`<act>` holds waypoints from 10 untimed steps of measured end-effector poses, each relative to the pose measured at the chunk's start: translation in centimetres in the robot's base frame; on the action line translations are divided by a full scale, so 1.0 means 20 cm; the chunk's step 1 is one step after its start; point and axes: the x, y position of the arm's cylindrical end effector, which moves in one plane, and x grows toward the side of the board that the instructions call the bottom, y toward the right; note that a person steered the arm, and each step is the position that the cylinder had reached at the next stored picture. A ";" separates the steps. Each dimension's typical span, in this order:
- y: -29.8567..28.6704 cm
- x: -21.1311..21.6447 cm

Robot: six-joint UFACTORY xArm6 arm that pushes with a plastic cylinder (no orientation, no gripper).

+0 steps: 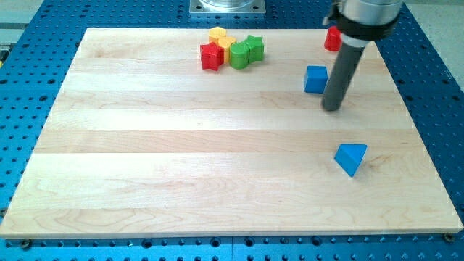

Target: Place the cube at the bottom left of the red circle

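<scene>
A blue cube (pixel 315 79) sits on the wooden board (pixel 181 159) at the view's upper right. A red round block (pixel 332 39) lies above and a little right of it, partly hidden behind the arm. My tip (pixel 331 108) rests on the board just right of and below the blue cube, close to it; I cannot tell if they touch.
A blue triangular block (pixel 351 158) lies below my tip. Near the top centre is a cluster: a red star block (pixel 211 56), a yellow block (pixel 220 37), a green round block (pixel 239 56) and a green star block (pixel 254 47).
</scene>
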 end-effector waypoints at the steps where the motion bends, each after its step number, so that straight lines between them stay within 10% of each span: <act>1: -0.06 -0.03; 3: 0.10 -0.55; 10: -0.13 -0.78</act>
